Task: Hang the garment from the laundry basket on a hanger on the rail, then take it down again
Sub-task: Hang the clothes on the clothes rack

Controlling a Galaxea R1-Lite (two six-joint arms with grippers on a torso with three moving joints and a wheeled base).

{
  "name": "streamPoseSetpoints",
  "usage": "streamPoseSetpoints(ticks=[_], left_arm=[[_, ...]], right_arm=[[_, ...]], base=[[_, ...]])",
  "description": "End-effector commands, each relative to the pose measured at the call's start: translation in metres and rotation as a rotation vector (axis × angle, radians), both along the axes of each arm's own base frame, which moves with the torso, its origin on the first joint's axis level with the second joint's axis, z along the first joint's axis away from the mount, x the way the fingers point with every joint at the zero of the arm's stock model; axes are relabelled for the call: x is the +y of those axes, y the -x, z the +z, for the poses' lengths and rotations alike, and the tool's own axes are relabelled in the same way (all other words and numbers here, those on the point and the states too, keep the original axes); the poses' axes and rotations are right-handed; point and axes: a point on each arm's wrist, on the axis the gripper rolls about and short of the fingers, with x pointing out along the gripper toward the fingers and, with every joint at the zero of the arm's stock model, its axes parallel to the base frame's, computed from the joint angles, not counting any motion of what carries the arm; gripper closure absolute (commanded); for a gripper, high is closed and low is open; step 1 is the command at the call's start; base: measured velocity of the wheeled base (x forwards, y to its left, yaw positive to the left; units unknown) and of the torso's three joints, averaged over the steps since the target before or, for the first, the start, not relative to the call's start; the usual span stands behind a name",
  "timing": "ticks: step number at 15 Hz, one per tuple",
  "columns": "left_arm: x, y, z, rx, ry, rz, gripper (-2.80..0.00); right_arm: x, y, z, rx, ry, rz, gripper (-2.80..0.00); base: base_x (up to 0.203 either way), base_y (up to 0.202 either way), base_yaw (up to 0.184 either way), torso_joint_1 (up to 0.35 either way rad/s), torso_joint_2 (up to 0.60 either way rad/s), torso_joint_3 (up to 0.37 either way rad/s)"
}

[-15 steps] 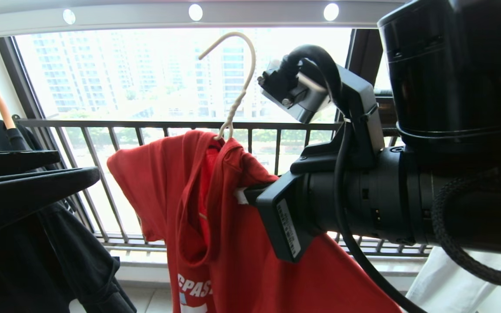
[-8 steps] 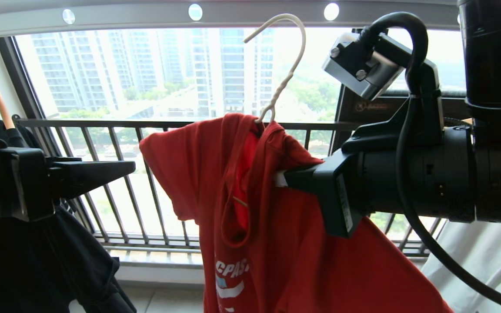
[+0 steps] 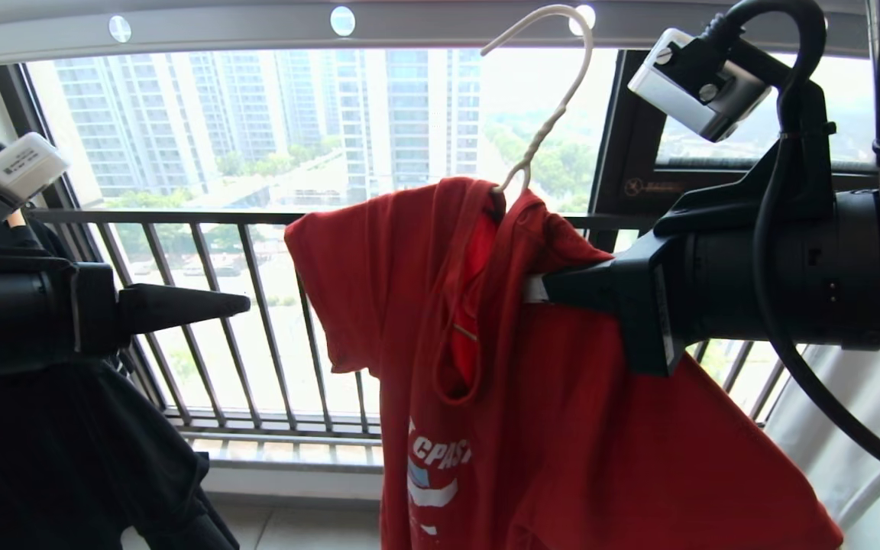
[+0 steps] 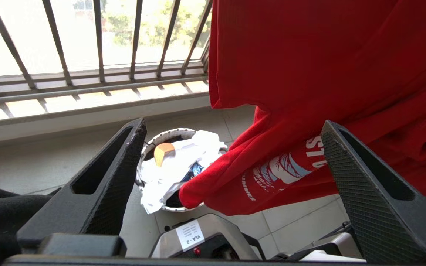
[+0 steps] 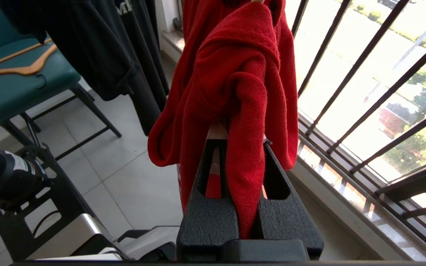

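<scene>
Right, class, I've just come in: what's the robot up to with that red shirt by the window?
The right gripper is shut on the hanger and the red T-shirt draped over it, holding both up by the rail. The hook is at rail height; whether it has caught there is unclear. The left gripper is open beside the shirt, holding nothing. Below, the basket on the floor holds white cloth.

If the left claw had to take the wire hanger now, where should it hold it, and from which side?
Probably the twisted neck of the wire hanger, just above the collar of the red T-shirt, coming from the robot's left. That stretch is bare, while cloth covers the shoulders and the right claw clamps the other side. The left claw stands open, facing it.
</scene>
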Motion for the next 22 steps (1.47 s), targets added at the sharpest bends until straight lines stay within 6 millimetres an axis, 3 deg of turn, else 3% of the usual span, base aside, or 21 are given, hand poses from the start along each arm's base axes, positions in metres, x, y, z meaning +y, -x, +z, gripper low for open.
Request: streamPoseSetpoints(ticks=[1, 5, 8, 12, 17, 22], left_arm=[[0.002, -0.024, -0.022, 0.094, -0.015, -0.001, -2.80], [0.007, -0.044, -0.055, 0.015, 0.064, -0.124, -2.80], [0.023, -0.057, -0.080, -0.086, 0.122, -0.202, -2.80], [0.051, -0.062, -0.092, -0.113, 0.196, -0.290, -2.80], [0.051, -0.063, -0.107, -0.170, 0.206, -0.378, -2.80], [0.048, -0.060, -0.101, -0.203, 0.222, -0.477, -2.80]], right_arm=[[-0.001, 0.000, 0.002, -0.006, -0.006, -0.001, 0.00], [-0.001, 0.001, 0.005, -0.007, -0.018, 0.023, 0.00], [0.001, 0.001, 0.004, 0.008, -0.025, 0.067, 0.00], [0.006, -0.001, 0.000, 0.037, -0.035, 0.141, 0.00], [0.016, -0.009, 0.001, 0.050, -0.049, 0.192, 0.00], [0.022, -0.010, 0.001, 0.063, -0.062, 0.253, 0.00]], base=[[0.000, 0.000, 0.000, 0.000, 0.00, 0.000], [0.000, 0.000, 0.000, 0.000, 0.00, 0.000], [0.000, 0.000, 0.000, 0.000, 0.00, 0.000], [0.000, 0.000, 0.000, 0.000, 0.00, 0.000], [0.000, 0.000, 0.000, 0.000, 0.00, 0.000], [0.000, 0.000, 0.000, 0.000, 0.00, 0.000]])
